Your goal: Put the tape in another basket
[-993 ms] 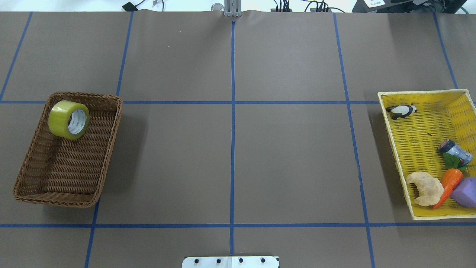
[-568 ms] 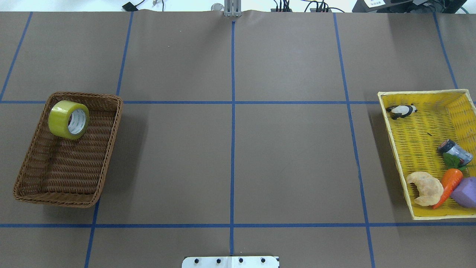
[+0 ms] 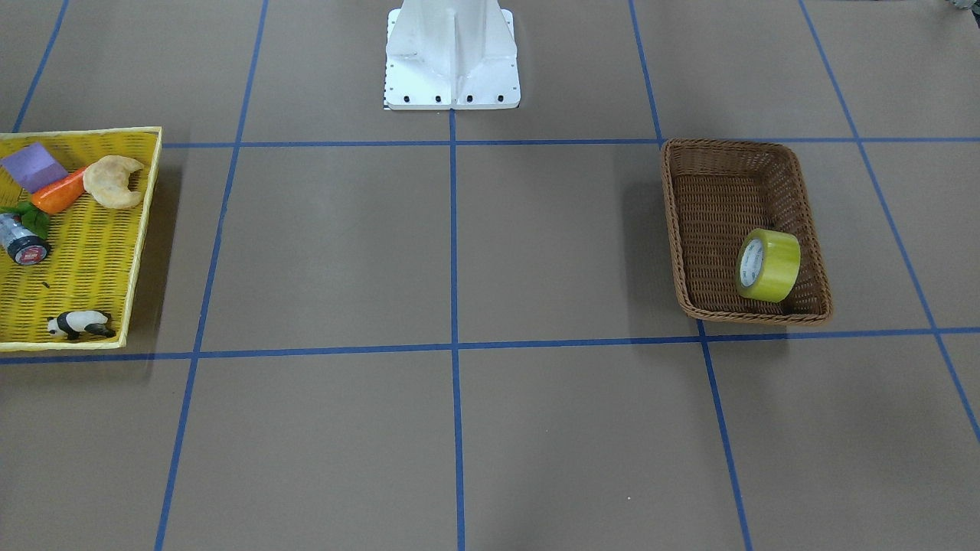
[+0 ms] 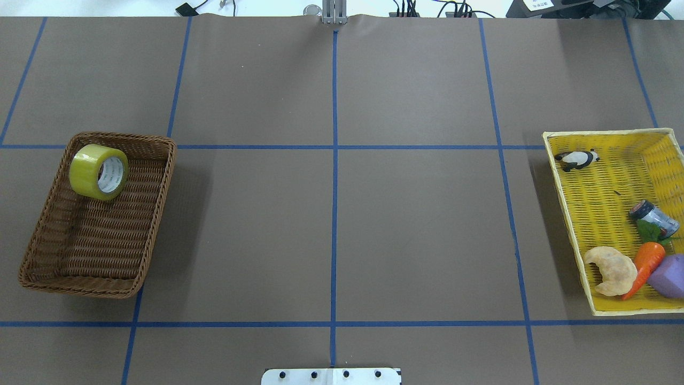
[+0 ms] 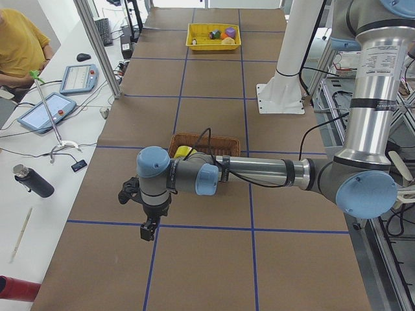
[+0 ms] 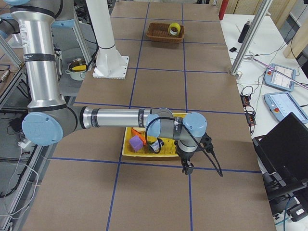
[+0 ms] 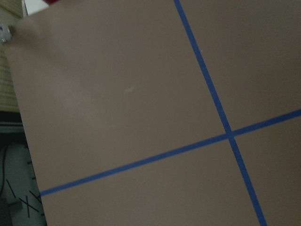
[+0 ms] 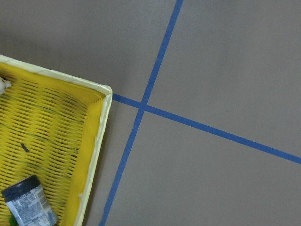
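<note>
The yellow-green tape [image 4: 99, 171] stands on edge in the far left corner of the brown wicker basket [image 4: 96, 240] at the table's left. It also shows in the front view [image 3: 768, 265] inside the basket [image 3: 720, 191]. My left gripper [image 5: 148, 230] shows only in the exterior left view, hanging over bare table beyond the basket [image 5: 194, 137]; I cannot tell if it is open or shut. My right gripper [image 6: 185, 169] shows only in the exterior right view, just past the yellow basket; I cannot tell its state either. Neither wrist view shows fingers.
A yellow woven basket [image 4: 604, 182] at the table's right holds a panda figure [image 4: 576, 159], a small dark can [image 4: 653, 216], a croissant [image 4: 611, 270], a carrot [image 4: 644, 264] and a purple block [image 4: 670, 275]. The robot's white base [image 3: 452, 53] stands at the table's near middle.
</note>
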{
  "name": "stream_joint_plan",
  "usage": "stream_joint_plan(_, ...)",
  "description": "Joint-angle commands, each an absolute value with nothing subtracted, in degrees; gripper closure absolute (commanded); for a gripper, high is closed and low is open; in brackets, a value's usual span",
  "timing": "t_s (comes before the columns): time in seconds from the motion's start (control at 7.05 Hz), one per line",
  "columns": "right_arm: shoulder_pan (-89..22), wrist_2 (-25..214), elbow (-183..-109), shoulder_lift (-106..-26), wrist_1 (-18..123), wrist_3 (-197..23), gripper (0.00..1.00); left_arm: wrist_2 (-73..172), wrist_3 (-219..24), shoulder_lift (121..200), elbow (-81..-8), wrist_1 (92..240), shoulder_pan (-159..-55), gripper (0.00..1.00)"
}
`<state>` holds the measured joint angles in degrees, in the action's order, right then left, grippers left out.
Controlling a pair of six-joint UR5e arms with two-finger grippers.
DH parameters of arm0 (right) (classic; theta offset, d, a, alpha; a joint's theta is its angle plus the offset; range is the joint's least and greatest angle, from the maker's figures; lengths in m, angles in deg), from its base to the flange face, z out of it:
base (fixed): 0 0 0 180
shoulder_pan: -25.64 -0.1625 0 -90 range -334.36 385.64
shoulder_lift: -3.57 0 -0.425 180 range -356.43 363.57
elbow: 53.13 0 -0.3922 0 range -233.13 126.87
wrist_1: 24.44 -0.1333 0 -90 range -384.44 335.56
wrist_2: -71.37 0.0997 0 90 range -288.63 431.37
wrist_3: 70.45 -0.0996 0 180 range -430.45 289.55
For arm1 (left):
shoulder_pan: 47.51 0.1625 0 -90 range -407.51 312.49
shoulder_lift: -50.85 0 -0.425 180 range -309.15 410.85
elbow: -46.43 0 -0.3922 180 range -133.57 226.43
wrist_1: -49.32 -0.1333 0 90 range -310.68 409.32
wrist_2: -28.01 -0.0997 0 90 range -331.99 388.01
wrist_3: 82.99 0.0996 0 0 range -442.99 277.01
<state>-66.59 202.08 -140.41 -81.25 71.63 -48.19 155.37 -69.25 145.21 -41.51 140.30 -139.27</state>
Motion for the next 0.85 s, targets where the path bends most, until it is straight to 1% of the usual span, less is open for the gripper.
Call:
stream_joint_plan(0.0,-66.65,201.54,-139.7,-81.42,71.63,-47.78,0.0,161.69,-69.37,144.55,-43.98,130.9,-139.79,0.02)
stream_joint_plan(0.28,-66.65,201.1,-139.61,-81.85,71.63,-48.12,0.0,161.96,-69.63,143.84,-44.53,131.14,-139.97,0.02)
stream_joint_plan(0.71,-66.65,201.27,-139.7,-83.17,71.63,-48.3,0.0,161.96,-70.07,144.89,-44.79,131.58,-139.88,0.02)
